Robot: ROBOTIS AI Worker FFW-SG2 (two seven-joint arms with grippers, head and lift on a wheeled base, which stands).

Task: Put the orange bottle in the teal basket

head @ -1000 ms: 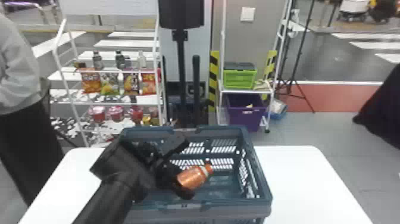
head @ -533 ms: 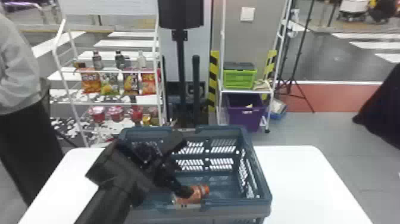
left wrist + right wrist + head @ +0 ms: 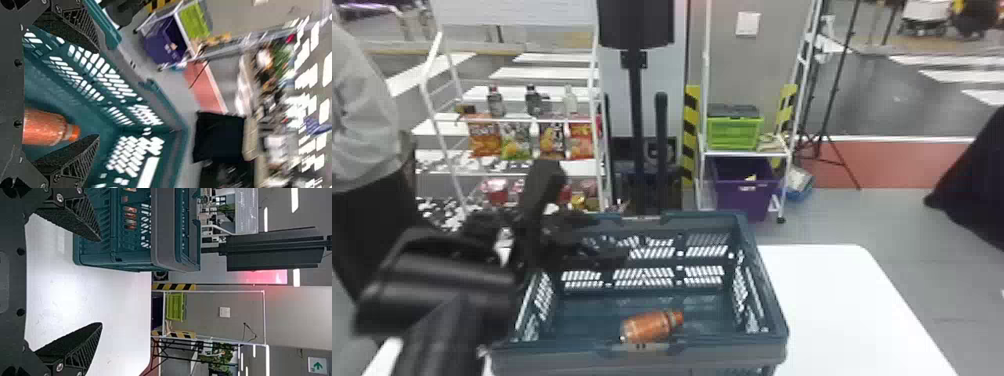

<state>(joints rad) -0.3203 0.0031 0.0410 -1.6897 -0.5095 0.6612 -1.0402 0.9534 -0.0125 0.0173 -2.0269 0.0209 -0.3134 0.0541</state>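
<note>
1. Bottle (image 3: 652, 326) down inside the basket (image 3: 768, 295), on its floor close to the wall nearest me. Whether it touches that wall, I cannot tell.
2. My left gripper (image 3: 98, 94) is open, fingers well spread, nothing held. It is up towards the basket's left side, apart from the bottle; likely kept high so the fingers clear both rim and bottle.
3. Basket sits mouth up on the white table (image 3: 837, 300), in front of me, presumably so a thing can go in from above.
4. My right gripper (image 3: 101, 282) is parked off the basket's right side, open and empty, probably out of the left arm's way.
5. Bottle lies flat on its side. Long axis runs roughly left to right, cap towards my right and slanting slightly away from me, base to my left.
6. Judgement: task looks met; a round body might roll if the basket were knocked.
</note>
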